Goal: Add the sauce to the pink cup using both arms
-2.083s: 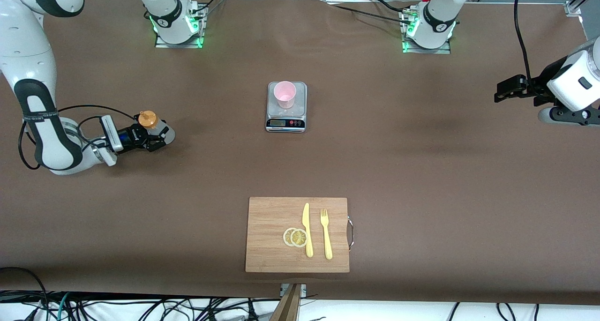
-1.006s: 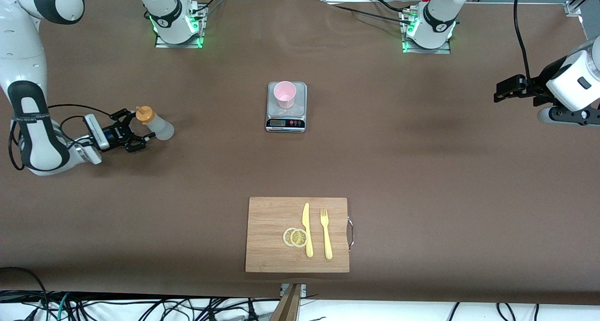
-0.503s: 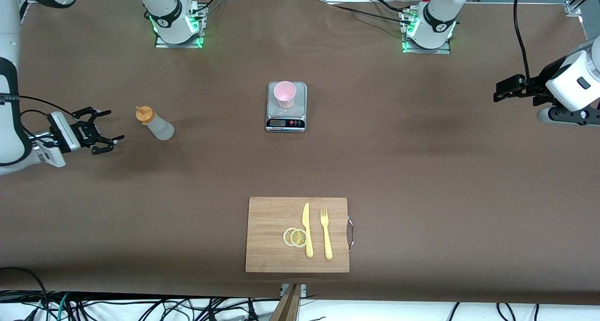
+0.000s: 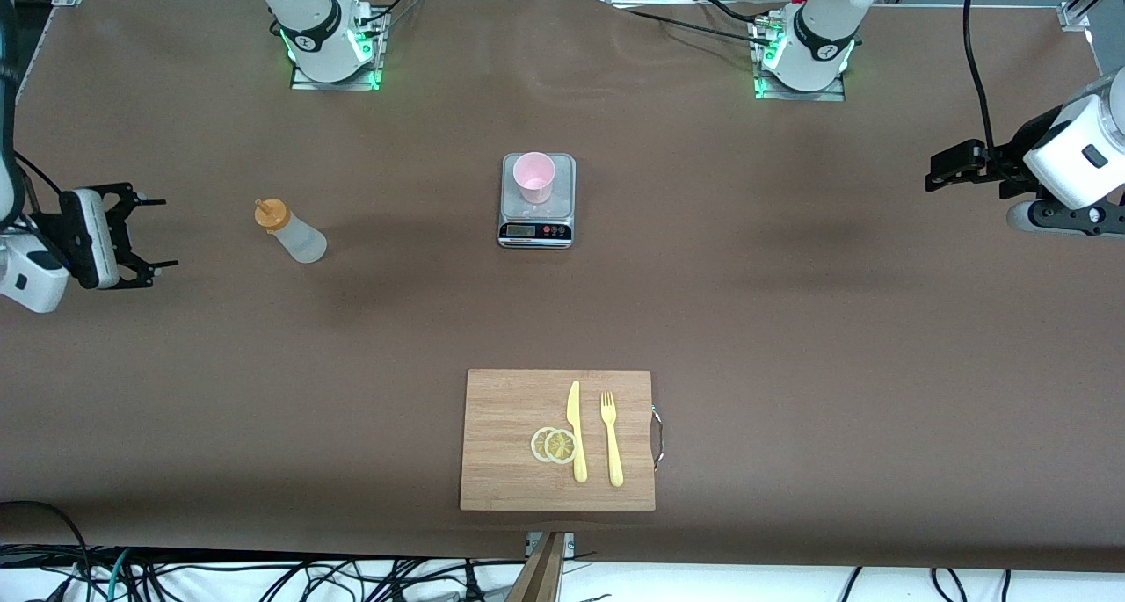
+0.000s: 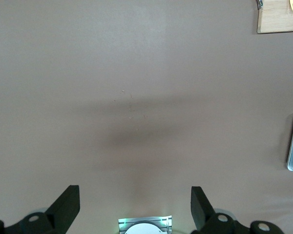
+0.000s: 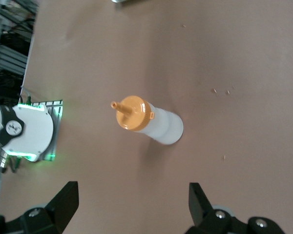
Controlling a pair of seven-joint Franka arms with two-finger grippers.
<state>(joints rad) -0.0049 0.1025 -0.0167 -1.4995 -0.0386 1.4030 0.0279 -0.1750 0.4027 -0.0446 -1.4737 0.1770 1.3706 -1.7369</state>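
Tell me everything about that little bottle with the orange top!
The sauce bottle is small, with a cloudy white, see-through plastic body and an orange cap ending in a thin nozzle. It stands upright on the brown table, toward the right arm's end. Nothing touches it except the table. The right hand is open and apart from it, and the pink cup sits on a scale farther along the table.

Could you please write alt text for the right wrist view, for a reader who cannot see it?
A frosted-white squeeze bottle of sauce with an orange cap stands upright on the brown table, seen from above. The right gripper hangs open and empty at the frame's edge, apart from the bottle; a green-lit arm base shows at one side.
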